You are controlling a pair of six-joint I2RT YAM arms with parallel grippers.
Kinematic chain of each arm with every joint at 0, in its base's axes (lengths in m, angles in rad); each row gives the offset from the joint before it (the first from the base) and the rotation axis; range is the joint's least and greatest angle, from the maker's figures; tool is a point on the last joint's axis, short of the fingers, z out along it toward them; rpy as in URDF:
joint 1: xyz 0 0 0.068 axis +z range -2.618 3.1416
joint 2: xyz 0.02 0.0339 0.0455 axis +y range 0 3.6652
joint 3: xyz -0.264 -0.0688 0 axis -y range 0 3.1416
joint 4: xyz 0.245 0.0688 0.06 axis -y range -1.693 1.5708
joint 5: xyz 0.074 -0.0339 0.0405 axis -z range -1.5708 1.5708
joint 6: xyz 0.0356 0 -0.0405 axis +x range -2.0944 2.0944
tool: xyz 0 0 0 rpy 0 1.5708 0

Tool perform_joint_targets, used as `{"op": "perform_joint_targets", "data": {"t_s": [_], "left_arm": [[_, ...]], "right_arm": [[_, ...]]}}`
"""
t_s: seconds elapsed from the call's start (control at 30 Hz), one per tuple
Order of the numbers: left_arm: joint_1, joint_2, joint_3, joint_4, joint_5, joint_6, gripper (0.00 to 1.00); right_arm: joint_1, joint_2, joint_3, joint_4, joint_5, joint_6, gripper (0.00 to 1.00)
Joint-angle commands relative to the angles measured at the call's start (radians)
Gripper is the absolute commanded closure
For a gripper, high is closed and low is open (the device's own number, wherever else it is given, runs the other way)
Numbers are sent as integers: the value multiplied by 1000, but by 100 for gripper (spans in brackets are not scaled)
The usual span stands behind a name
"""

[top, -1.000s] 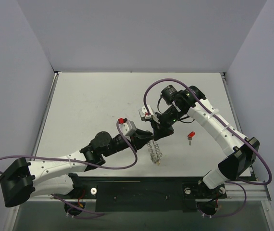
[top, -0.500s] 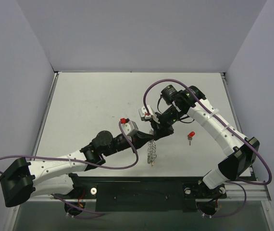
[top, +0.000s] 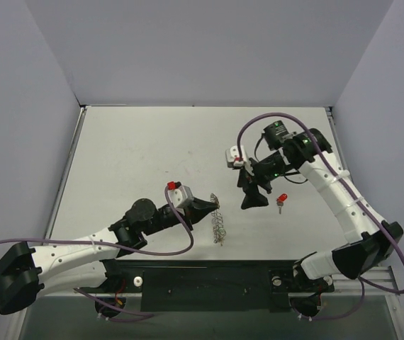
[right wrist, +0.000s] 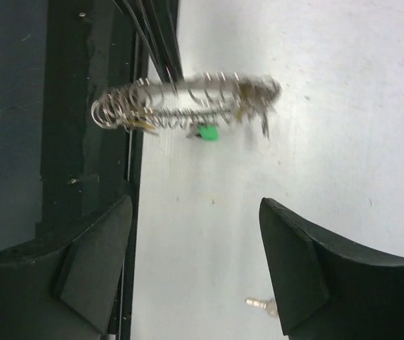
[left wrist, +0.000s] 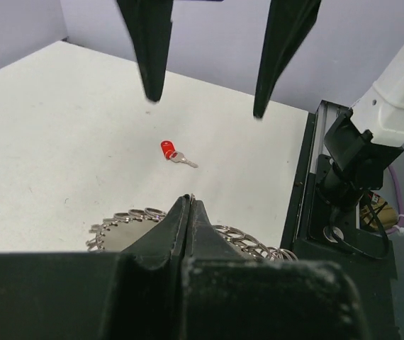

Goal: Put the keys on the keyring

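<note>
Above the desk point(top: 131, 156), the right end effector point(top: 253, 198) is spread wide and empty. The left end effector point(top: 212, 206) is closed, pinching the keyring point(top: 218, 225) at its tip. A green key point(right wrist: 207, 132) hangs on the coil. A red key point(top: 281, 200) lies beside the right end effector.

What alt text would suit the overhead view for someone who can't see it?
Above a white table, the left gripper, shut, holds a coiled silver keyring. The right gripper hangs open nearby, a red-headed key lying beside it.
</note>
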Motion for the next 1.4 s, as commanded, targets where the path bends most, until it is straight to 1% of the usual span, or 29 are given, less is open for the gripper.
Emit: {"op": "perform_joint_targets", "data": {"t_s": [0.0, 0.13, 0.23, 0.3, 0.4, 0.53, 0.7, 0.87, 0.97, 1.0, 1.03, 1.07, 1.13, 1.2, 1.23, 1.37], "left_arm": [[26, -87, -57, 219, 89, 39, 100], [78, -129, -87, 255, 200, 21, 100], [107, -156, -99, 264, 220, -8, 100], [121, -173, -113, 296, 238, -31, 100], [133, -195, -128, 332, 289, -45, 100], [164, -210, -114, 296, 356, -51, 100], [229, -190, -105, 330, 432, -146, 100], [255, -152, -107, 382, 446, -226, 100], [255, -117, -93, 372, 410, -248, 100], [255, -106, -84, 369, 401, -257, 100], [253, -81, -70, 365, 381, -264, 100], [250, -68, -64, 368, 378, -271, 100], [244, -28, -35, 370, 364, -274, 100], [229, 9, -18, 373, 347, -268, 100], [221, 32, -13, 375, 334, -266, 100], [181, 72, -4, 393, 266, -260, 100]], "right_arm": [[-159, -125, -79, -9, -94, 1, 32], [-319, -159, -187, 21, -180, -2, 32], [-408, -161, -259, 18, -231, -12, 32], [-439, -162, -294, 15, -246, -20, 33], [-451, -165, -322, 17, -214, -20, 34], [-465, -165, -342, 18, -185, -37, 34], [-492, -154, -352, 18, -171, -51, 35], [-494, -153, -374, 11, -213, -77, 35], [-439, -147, -369, -28, -260, -133, 38], [-366, -141, -356, -41, -257, -173, 38], [-327, -133, -316, -57, -242, -180, 39], [-257, -119, -296, -60, -239, -177, 42], [-197, -83, -225, -58, -272, -161, 45], [-164, -41, -140, -60, -288, -132, 46], [-155, -27, -95, -63, -289, -121, 49], [-85, 22, -34, -62, -288, -88, 53]]}}
